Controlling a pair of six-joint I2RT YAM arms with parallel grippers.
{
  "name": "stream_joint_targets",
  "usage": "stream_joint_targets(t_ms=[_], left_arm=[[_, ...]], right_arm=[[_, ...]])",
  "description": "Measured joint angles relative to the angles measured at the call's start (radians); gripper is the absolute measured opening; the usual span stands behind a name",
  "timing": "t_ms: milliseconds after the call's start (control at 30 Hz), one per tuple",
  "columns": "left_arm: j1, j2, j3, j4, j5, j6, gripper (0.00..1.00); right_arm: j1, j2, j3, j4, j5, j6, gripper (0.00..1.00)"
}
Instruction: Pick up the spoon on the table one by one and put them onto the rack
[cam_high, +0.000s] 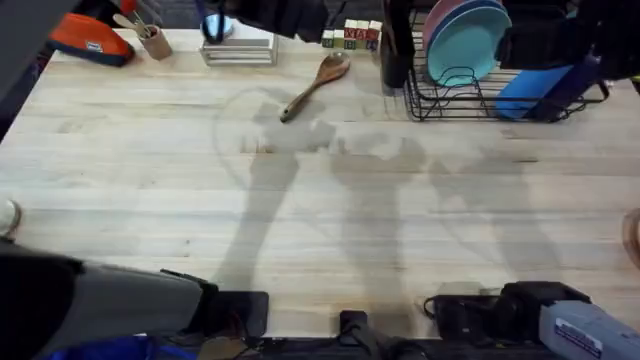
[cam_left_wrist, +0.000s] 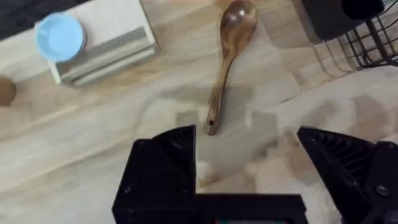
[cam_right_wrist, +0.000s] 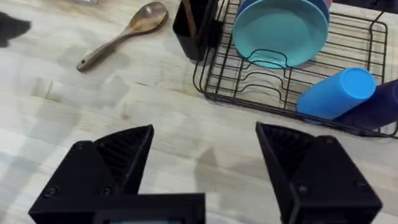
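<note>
Both jaws apart, empty. Spoon (cam_left_wrist: 225, 62) ahead of left jaws, untouched; light, stiff, smooth; pinch mid-handle.

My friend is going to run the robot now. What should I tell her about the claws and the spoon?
Left claw: open, holding nothing, hanging over the table near the spoon's handle end.
Right claw: open, holding nothing, over the table in front of the rack.
The spoon lies flat on the table, left of the rack, not touching it.
Done: no spoon moved yet.
Left: grab the spoon and put it on the rack.
</note>
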Motion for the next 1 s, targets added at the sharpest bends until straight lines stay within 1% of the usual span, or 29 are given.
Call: stream_joint_targets(t_ms=[133, 167, 233, 600, 733, 767, 1000], left_arm=[[-0.026, 0.045, 0.000, 0.067, 0.000, 0.045, 0.993], [-0.039, 0.077, 0.000, 0.107, 0.000, 0.063, 0.993], [-0.041, 0.098, 0.000, 0.125, 0.000, 0.069, 0.993], [-0.039, 0.201, 0.000, 0.130, 0.000, 0.080, 0.993], [-0.039, 0.228, 0.000, 0.149, 0.000, 0.081, 0.993], [-0.039, 0.258, 0.001, 0.164, 0.000, 0.081, 0.993], [-0.039, 0.340, 0.001, 0.215, 0.000, 0.081, 0.993]], right_arm=[[0.000, 0.000, 0.000, 0.000, 0.000, 0.000, 0.995], [0.000, 0.000, 0.000, 0.000, 0.000, 0.000, 0.995], [0.000, 0.000, 0.000, 0.000, 0.000, 0.000, 0.994], [0.000, 0.000, 0.000, 0.000, 0.000, 0.000, 0.995], [0.000, 0.000, 0.000, 0.000, 0.000, 0.000, 0.994], [0.000, 0.000, 0.000, 0.000, 0.000, 0.000, 0.994], [0.000, 0.000, 0.000, 0.000, 0.000, 0.000, 0.994]])
